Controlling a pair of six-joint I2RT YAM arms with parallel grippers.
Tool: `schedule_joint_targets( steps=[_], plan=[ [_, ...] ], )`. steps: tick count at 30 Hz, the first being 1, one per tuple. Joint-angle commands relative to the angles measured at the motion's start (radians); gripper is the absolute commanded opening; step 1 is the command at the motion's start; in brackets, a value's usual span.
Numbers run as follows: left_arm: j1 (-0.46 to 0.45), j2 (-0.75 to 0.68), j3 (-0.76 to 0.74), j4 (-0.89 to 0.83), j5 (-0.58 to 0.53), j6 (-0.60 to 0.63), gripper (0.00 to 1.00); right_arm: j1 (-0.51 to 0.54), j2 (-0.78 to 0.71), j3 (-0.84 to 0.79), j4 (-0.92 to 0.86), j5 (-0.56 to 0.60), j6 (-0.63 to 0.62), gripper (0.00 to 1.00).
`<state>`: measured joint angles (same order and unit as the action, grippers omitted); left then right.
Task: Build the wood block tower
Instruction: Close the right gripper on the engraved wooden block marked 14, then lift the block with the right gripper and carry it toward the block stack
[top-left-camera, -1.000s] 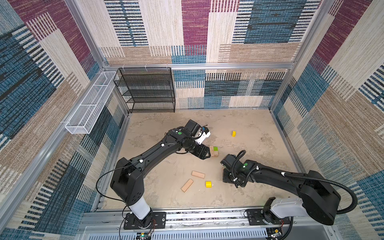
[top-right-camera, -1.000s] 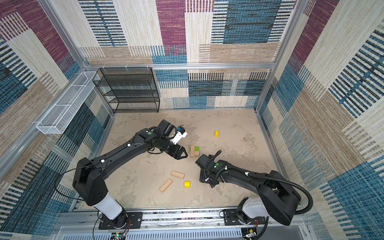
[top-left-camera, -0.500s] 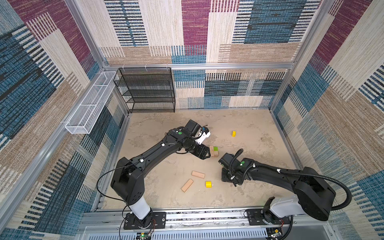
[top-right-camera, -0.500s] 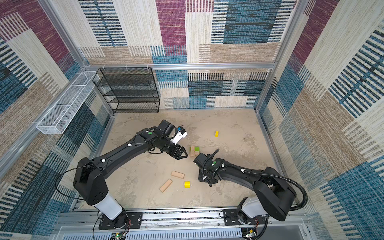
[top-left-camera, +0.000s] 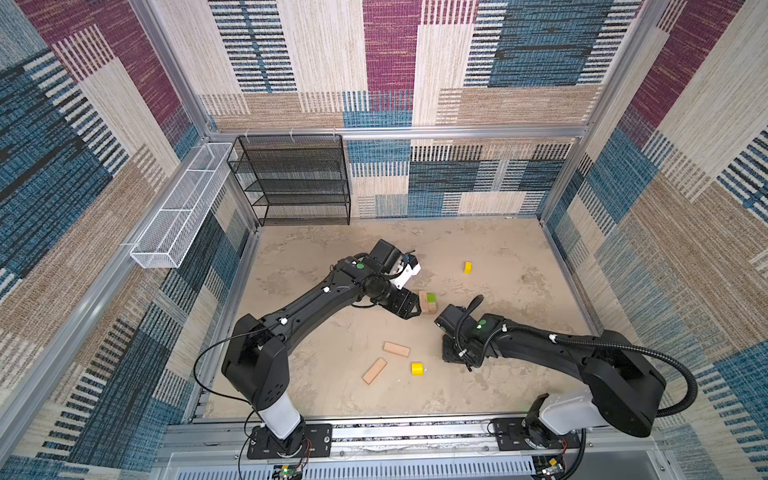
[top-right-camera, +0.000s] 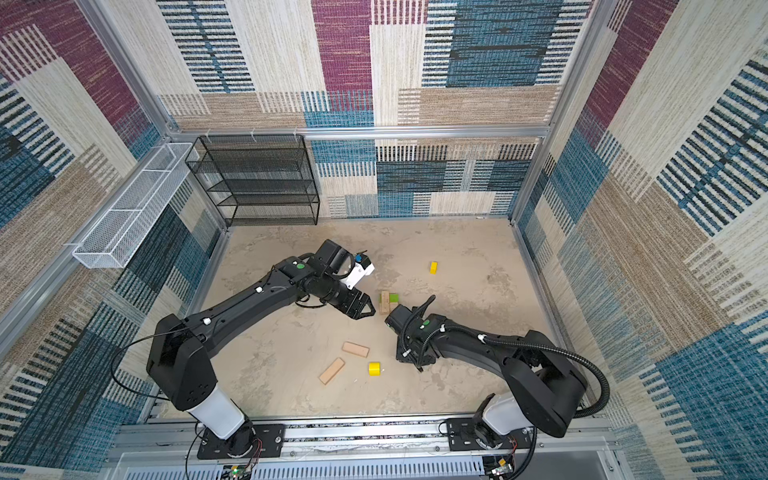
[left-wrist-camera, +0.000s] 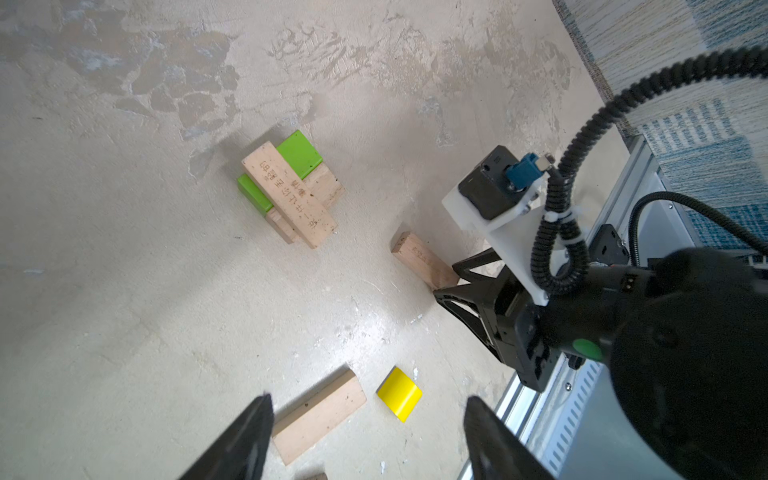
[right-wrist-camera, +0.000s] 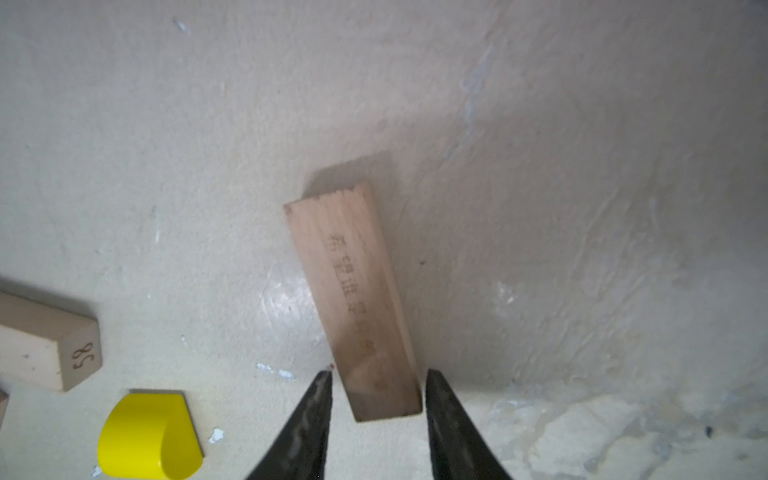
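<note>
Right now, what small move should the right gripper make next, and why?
Probably close the right gripper on the tan wooden plank lying flat on the table: its jaws straddle one end of the plank with a thin gap showing, so nothing is gripped yet.

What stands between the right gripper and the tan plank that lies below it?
Nothing visible. In the right wrist view the right gripper has its jaws open on either side of the tan plank, at one end, with thin gaps.

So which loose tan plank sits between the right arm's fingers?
The character-printed plank, its end between the fingers; the other two planks lie by the yellow piece.
</note>
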<state>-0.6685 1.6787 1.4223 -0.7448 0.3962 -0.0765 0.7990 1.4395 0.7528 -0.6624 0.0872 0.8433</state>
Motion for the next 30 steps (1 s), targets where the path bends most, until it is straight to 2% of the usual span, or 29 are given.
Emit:
schedule_joint_targets(
  steps=[1, 17, 24, 26, 28, 30],
  plan=[
    [0.0, 0.002, 0.008, -0.013, 0.002, 0.005, 0.77, 0.002, 0.006, 0.002, -0.005, 0.011, -0.01, 0.42],
    [0.001, 0.001, 0.01, -0.016, -0.005, 0.007, 0.77, 0.002, 0.015, -0.004, 0.031, -0.027, -0.016, 0.3],
    [0.0, -0.002, 0.01, -0.016, -0.006, 0.007, 0.77, 0.003, 0.015, -0.008, 0.033, -0.027, -0.013, 0.28],
    [0.0, -0.002, 0.009, -0.016, -0.01, 0.009, 0.77, 0.002, 0.014, -0.007, 0.036, -0.025, -0.015, 0.26],
    [0.0, 0.001, 0.01, -0.018, -0.008, 0.008, 0.77, 0.002, 0.018, -0.002, 0.035, -0.023, -0.018, 0.18],
    [0.0, 0.003, 0.009, -0.018, -0.002, 0.006, 0.77, 0.002, 0.021, 0.001, 0.029, -0.023, -0.019, 0.17]
  ],
)
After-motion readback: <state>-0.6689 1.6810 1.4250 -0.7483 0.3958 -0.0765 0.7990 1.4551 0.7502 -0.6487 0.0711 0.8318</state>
